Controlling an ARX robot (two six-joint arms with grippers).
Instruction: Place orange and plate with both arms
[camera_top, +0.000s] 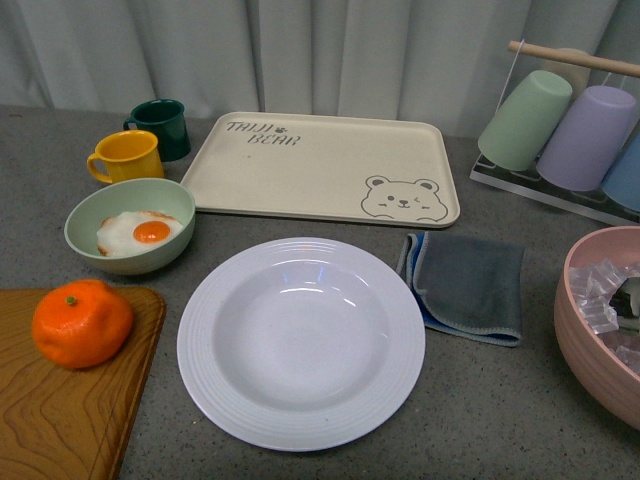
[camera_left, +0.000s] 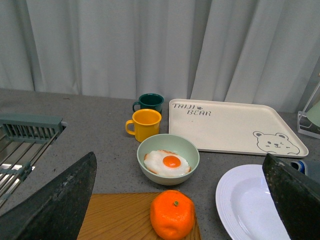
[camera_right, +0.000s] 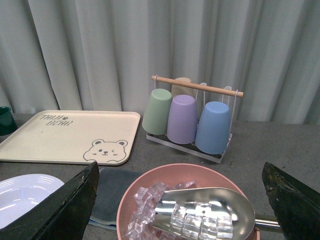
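Note:
The orange (camera_top: 82, 323) sits on a wooden cutting board (camera_top: 60, 400) at the front left. It also shows in the left wrist view (camera_left: 172, 214), between my open left gripper's (camera_left: 182, 200) fingers (camera_left: 55, 205). The white ribbed plate (camera_top: 301, 341) lies in the middle of the table; it shows at the edge of the left wrist view (camera_left: 245, 205) and of the right wrist view (camera_right: 22, 197). My right gripper (camera_right: 180, 202) is open and empty above a pink bowl (camera_right: 145, 185) of ice. Neither arm shows in the front view.
A pale green bowl (camera_top: 130, 227) with a fried egg, a yellow mug (camera_top: 126, 156) and a dark green mug (camera_top: 160, 128) stand at the back left. The cream bear tray (camera_top: 320, 167) lies behind the plate. A grey cloth (camera_top: 467, 285), the pink bowl (camera_top: 600, 320) and a cup rack (camera_top: 565, 130) are on the right.

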